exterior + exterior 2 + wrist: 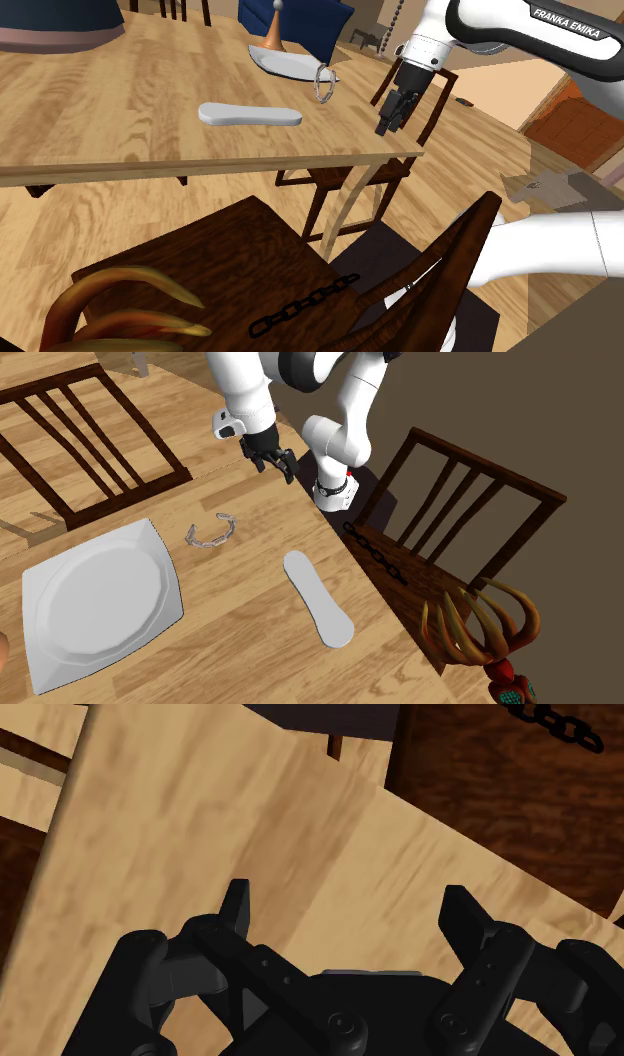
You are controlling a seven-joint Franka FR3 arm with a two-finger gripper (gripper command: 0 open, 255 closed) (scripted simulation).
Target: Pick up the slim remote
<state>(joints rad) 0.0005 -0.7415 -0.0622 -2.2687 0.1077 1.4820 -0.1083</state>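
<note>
in the shoulder view, starting at the left, the slim remote (250, 114) lies flat on the bare wood of the table (110, 120), a pale grey elongated shape with its long side running across the picture. next comes a pale plate (290, 66) farther back, then a small chain loop (325, 86) just beside the plate's corner. furthest right, the gripper (386, 124) hangs over the table's corner, well apart from the remote. the wrist view has its two black fingers (236, 909) standing apart with table wood between them, so the hand is open and holds nothing. i judge this to be the approach step, with the pick itself not yet begun. the next move seems to call for carrying the hand across toward the shoulder view's left, past the loop, until it sits over the remote's middle. the wrist should then turn so the fingers straddle the narrow width, not the length. because the remote looks thin and low, the fingertips would likely need to descend almost to the wood before closing, or they may slip over its top.
</note>
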